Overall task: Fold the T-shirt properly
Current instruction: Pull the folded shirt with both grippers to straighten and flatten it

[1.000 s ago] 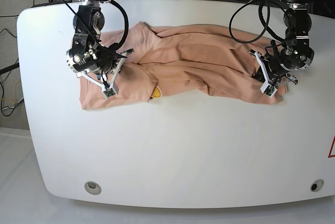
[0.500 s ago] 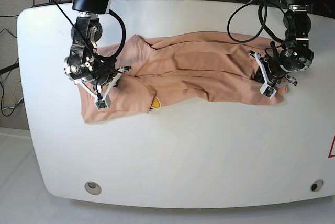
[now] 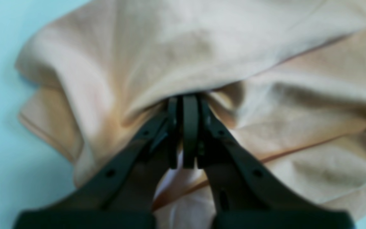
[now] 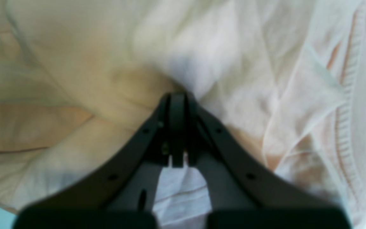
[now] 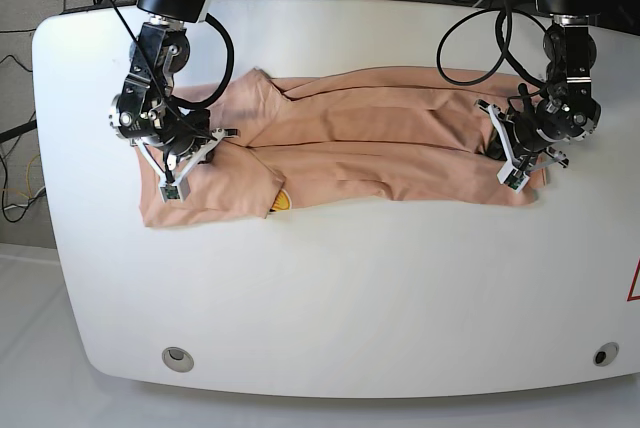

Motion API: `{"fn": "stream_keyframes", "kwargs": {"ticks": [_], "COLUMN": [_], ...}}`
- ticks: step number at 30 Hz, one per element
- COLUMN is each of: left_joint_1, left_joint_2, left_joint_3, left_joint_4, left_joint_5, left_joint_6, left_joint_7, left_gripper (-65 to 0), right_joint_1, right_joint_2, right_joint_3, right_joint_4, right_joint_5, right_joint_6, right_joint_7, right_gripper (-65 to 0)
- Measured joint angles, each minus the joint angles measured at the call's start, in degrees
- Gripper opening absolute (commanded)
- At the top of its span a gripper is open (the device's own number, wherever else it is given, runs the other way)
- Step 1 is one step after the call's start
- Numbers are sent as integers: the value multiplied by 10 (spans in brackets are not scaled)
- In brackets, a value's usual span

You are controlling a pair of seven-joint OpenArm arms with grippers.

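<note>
The T-shirt [image 5: 360,143] lies stretched long across the far part of the white table [image 5: 350,288]. The left gripper [image 3: 184,101] pinches one end of it tight. The right gripper [image 4: 177,97] pinches the other end, near the ribbed neck [image 4: 345,127].

1 T-shirt [image 5: 370,138], 2 arms

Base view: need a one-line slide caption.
Both tools, left and right, pinch opposite ends of the peach T-shirt, stretched across the white table.
</note>
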Motion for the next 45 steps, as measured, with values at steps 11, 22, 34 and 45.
{"fn": "stream_keyframes", "kwargs": {"ticks": [11, 22, 34, 45], "left_joint_1": [1, 8, 8, 8], "left_joint_2": [-4, -9, -9, -25], "left_joint_3": [0, -1, -1, 0], "left_joint_4": [-3, -3, -3, -5], "left_joint_5": [-2, -6, -6, -8], "left_joint_6": [-2, -2, -2, -4], "left_joint_7": [-4, -14, -14, -13], "left_gripper": [-646, -646, -646, -646], "right_joint_1": [-19, -32, -57, -60], "right_joint_2": [0, -2, -17, -22], "right_joint_3": [27, 36, 57, 58], "right_joint_4": [5, 17, 54, 55], "right_joint_5": [10, 10, 2, 1], "right_joint_6": [-2, -2, -4, -4], "right_joint_7": [15, 21, 5, 9], "right_gripper": [-637, -637, -637, -637]}}
